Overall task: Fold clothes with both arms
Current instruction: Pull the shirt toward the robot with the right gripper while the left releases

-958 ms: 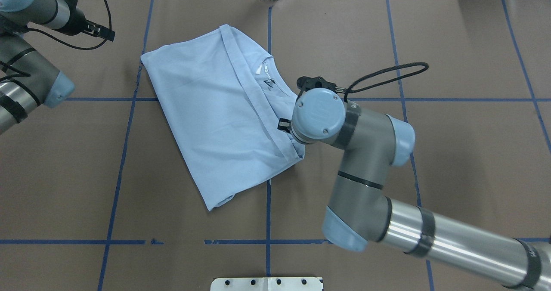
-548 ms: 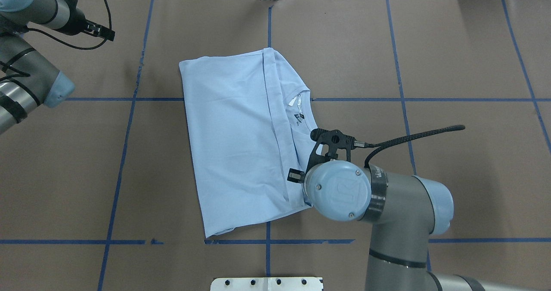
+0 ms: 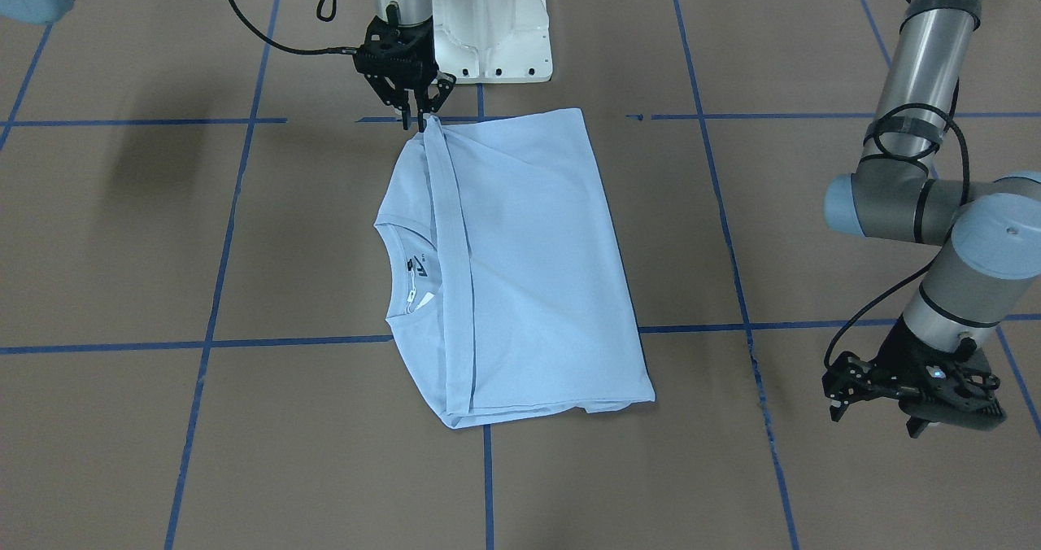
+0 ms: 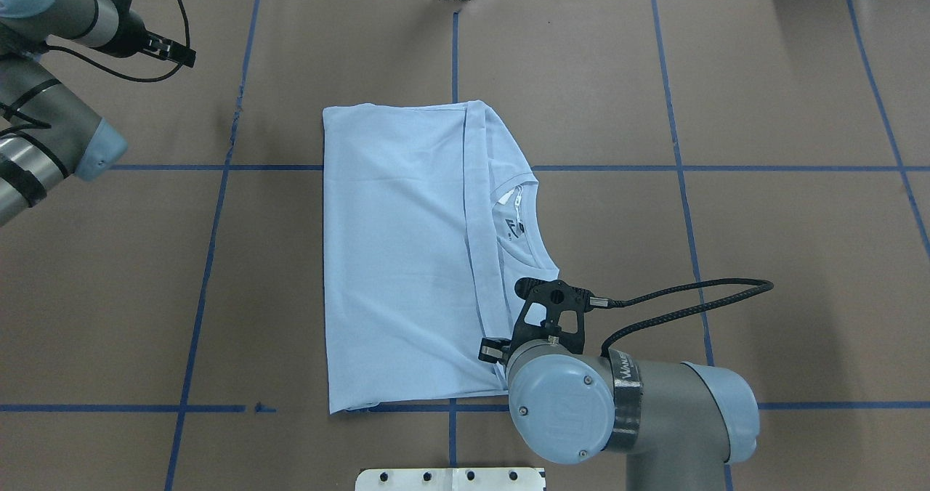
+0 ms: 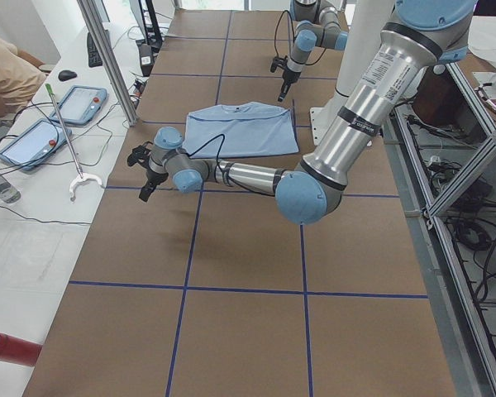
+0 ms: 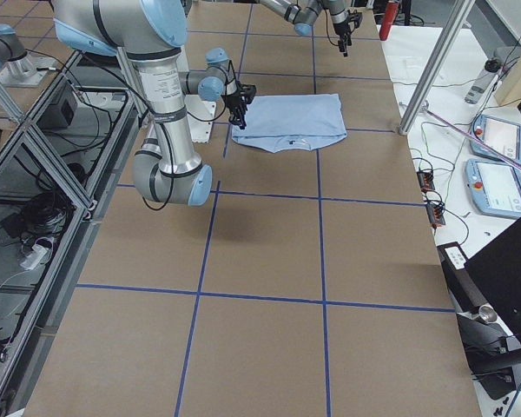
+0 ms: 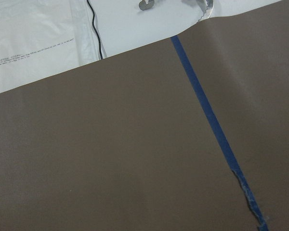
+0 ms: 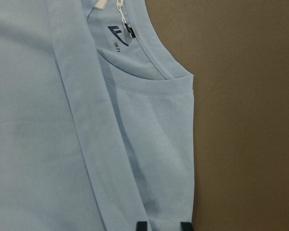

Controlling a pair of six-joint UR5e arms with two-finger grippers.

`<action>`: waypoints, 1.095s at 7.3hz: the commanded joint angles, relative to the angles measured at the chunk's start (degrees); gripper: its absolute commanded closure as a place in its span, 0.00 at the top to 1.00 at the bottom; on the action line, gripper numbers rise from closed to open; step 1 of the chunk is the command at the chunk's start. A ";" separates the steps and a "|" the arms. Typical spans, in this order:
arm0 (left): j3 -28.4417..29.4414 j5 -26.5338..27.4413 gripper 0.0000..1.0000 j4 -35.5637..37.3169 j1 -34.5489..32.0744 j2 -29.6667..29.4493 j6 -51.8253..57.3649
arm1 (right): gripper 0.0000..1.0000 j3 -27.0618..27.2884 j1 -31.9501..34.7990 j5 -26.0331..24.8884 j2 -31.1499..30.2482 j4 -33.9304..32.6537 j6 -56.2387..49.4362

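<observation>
- the light blue t-shirt (image 4: 392,258) lies folded over, flat and square on the table (image 4: 763,77); further folds likely remain.
- the right gripper (image 3: 413,120) sits at its corner, tips slightly apart; whether it pinches cloth, i cannot tell.
- the left gripper (image 3: 878,412) hangs spread, well apart.

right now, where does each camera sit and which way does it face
Front: across the table, facing the robot; shirt, left arm, white base.
Overhead: behind the robot, looking down; right arm, left arm.
Left side: table end, left arm nearest.
Right side: opposite end, right arm nearest.
Left wrist: table and blue tape.
Right wrist: down on the collar, fingertips at the bottom.
Front and overhead share the right gripper on the shirt's corner.
</observation>
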 commanded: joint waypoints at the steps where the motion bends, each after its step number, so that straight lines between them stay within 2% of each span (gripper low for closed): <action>1: -6.06 -4.31 1.00 0.30 -0.06 4.23 -1.31 | 1.00 0.03 2.23 -0.31 0.01 2.14 -4.07; 2: -13.33 -8.61 1.00 0.56 0.02 8.88 -8.02 | 1.00 -0.14 2.50 -0.14 -1.21 8.42 -4.27; 3: -21.06 -9.69 1.00 0.65 0.98 13.02 -14.27 | 1.00 -0.58 2.15 0.03 -1.66 9.53 -5.14; 4: -24.45 -9.88 1.00 0.74 2.38 14.97 -15.64 | 1.00 -2.58 1.54 -0.05 -1.14 9.46 -9.24; 6: -24.39 -9.97 1.00 0.74 2.57 15.17 -15.65 | 0.64 -3.66 0.14 -0.23 -1.05 9.46 -19.42; 8: -24.22 -9.97 1.00 0.83 2.66 15.17 -15.65 | 0.59 -3.57 -1.53 -1.36 -1.05 9.45 -28.83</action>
